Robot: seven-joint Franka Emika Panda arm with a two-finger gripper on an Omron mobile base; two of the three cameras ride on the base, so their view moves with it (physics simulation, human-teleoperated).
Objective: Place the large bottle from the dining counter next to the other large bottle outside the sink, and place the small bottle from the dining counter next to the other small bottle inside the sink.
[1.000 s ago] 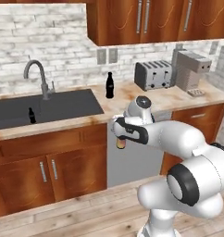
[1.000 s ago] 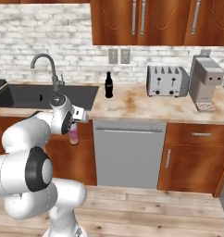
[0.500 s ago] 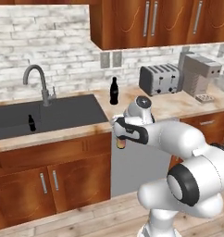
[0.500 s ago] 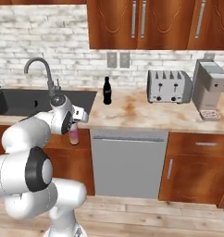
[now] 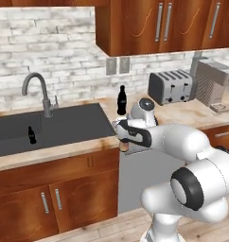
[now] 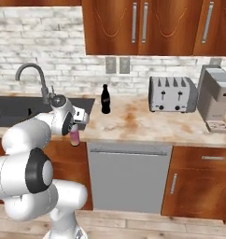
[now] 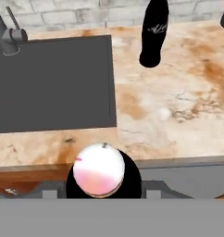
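Large bottle (image 6: 75,137), pink above and yellowish below, clamped in the gripper (image 6: 74,132) and hanging just off the counter's (image 6: 147,123) front edge, above the cabinet fronts. At 1 o'clock from it in the hand view, other large bottle (image 7: 152,33) upright on the marble. At 10 o'clock, sink (image 7: 53,83); inside, other small bottle (image 5: 31,135).

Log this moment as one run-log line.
claw: shut on pink bottle | position: before counter edge, right of sink | black bottle: upright on counter | small bottle: in sink
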